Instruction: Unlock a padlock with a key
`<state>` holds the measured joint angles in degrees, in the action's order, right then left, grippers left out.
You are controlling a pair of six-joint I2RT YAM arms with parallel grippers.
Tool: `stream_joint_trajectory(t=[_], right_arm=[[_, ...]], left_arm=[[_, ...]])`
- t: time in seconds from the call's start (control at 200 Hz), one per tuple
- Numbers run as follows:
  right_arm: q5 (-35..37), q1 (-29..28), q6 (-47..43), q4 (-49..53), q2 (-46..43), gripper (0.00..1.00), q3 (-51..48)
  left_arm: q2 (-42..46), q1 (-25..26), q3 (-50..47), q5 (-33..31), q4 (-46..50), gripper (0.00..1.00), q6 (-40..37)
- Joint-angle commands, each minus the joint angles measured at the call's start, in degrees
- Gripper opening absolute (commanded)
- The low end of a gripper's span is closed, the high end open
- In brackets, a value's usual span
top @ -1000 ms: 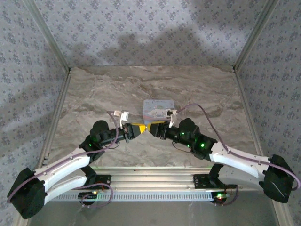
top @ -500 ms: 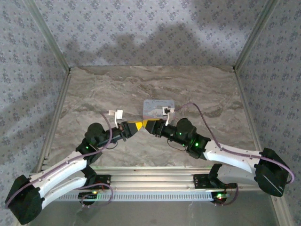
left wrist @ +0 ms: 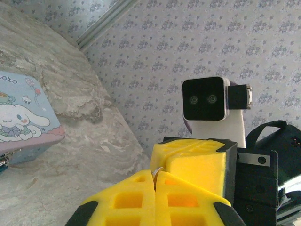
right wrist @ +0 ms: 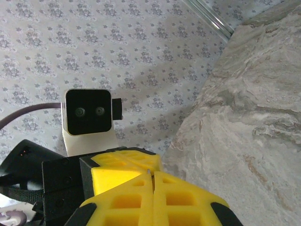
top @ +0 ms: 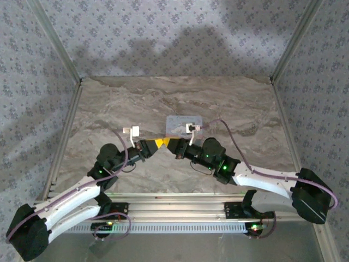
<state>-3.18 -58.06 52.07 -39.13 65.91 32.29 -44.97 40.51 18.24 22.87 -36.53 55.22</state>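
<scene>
The right pincer (top: 175,145) has closed; both pincers are pressed shut, tips nearly meeting just beside the tin (top: 184,124). A metal sliver (left wrist: 157,170) pokes between the left pincer's (left wrist: 155,175) pads; key or not, unclear.

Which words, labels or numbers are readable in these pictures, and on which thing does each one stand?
"oro": probably, the end of a word cut off by the picture's edge, on the lid of the pale blue tin, left wrist view.
Top view: the print on the tin is too small to read.
Nothing else is readable.
</scene>
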Motion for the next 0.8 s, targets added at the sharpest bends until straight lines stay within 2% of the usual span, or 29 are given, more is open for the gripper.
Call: stream_joint_trajectory(t=[0.0, 0.23, 0.43, 0.505, 0.545, 0.63, 0.72, 0.799], right_arm=[[-0.4, -0.9, -1.5, -1.7, -0.2, 0.0, 2.2], [-2.4, -0.1, -7.0, 6.6, -4.5, 0.0, 4.5], [-8.6, 3.2, -12.4, 21.9, -7.9, 0.0, 9.5], [-12.4, 5.3, -15.6, 34.2, -7.9, 0.0, 15.0], [-13.8, 6.4, -20.5, 41.5, -7.6, 0.0, 18.7], [-15.9, 8.5, -29.1, 62.5, -5.4, 0.0, 28.3], [-14.7, 10.1, -35.6, 80.2, -1.0, 0.0, 39.2], [-13.5, 10.3, -40.7, 90.6, 3.2, 0.0, 46.3]], left_arm=[[1.2, 0.1, -0.7, 0.6, -2.0, 0.0, 0.1], [3.6, -0.1, -1.8, 2.1, 0.5, 0.0, -1.4], [5.4, -0.6, -1.2, 5.2, 3.2, 0.0, -4.0], [7.1, -1.9, -0.4, 6.9, 6.5, 0.15, -5.7], [8.4, -3.3, 0.3, 8.6, 9.0, 0.22, -6.9], [10.8, -7.1, 2.5, 12.7, 15.3, 0.37, -9.9], [11.3, -10.4, 5.6, 17.2, 20.6, 0.45, -14.4], [9.5, -11.2, 7.5, 20.3, 20.6, 0.48, -17.9]])
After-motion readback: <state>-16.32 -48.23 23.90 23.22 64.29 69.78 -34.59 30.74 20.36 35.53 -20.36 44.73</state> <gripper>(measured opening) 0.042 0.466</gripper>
